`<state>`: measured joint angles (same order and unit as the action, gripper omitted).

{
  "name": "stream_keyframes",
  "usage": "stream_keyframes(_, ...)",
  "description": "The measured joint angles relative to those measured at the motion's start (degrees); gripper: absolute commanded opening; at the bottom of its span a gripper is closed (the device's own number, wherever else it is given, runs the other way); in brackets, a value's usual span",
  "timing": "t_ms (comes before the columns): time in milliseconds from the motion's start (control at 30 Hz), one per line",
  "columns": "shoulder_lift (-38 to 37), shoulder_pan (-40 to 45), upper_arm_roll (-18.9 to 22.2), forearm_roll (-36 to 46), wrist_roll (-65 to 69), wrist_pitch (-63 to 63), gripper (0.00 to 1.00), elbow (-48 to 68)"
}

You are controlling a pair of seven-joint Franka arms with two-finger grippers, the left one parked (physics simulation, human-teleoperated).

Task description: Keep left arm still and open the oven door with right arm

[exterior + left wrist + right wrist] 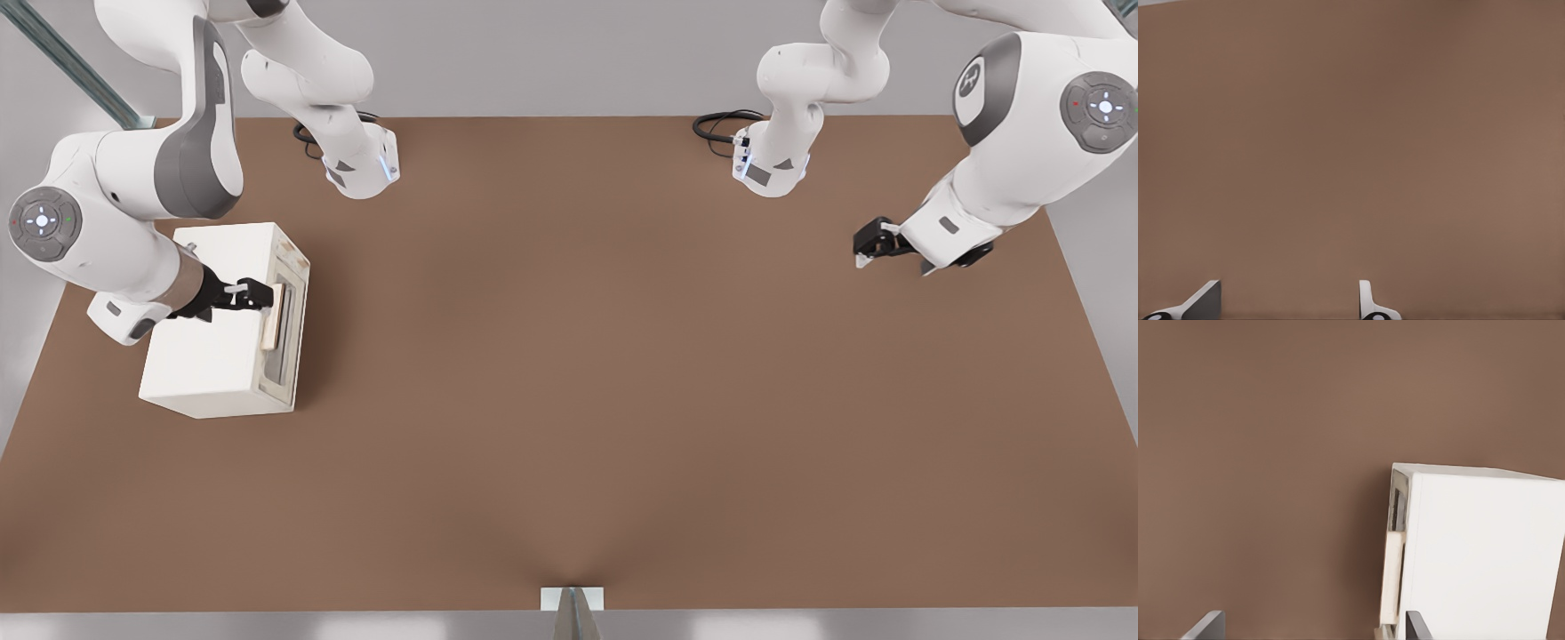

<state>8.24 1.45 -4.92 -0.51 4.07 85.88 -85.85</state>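
The cream-white box oven (218, 356) stands on the table at the front view's left. Its door (290, 342), with a dark window and a tan bar handle (272, 318), faces the front view's right and lies flat against the box. My gripper (260, 294) reaches over the oven's top with its tips at the far end of the handle. In the right wrist view the fingers (1415, 627) are spread wide and open. The handle (1392, 577) sits just inside one of them, untouched by the other, and the door's dark window (1397, 509) shows edge-on.
The brown table (569, 400) stretches wide to the front view's right of the oven. Both arm bases (360, 164) (769, 164) and black cables (720, 124) sit at the back edge. A small white bracket (572, 598) is at the front edge.
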Motion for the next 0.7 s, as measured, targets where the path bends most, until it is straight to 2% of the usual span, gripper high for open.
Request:
stream_keyframes(133, 0.63, -0.64, -0.40, -2.30, 0.65, -0.06, 1.00, -0.83)
stream_keyframes(167, 0.86, -3.02, -0.54, -4.59, 0.89, -0.07, 0.52, -2.03)
stream_keyframes(200, 1.18, -6.03, -0.65, -6.71, 1.47, -0.08, 0.21, -3.08)
stream_keyframes(333, 2.46, -15.46, -0.82, -19.60, 3.58, -0.07, 0.21, -9.25)
stream_keyframes(467, 2.54, -16.98, -0.79, -31.16, 2.71, -0.06, 0.21, -16.91)
stream_keyframes(700, -5.24, -17.24, -0.69, -37.98, -2.33, 4.79, 0.21, -33.67)
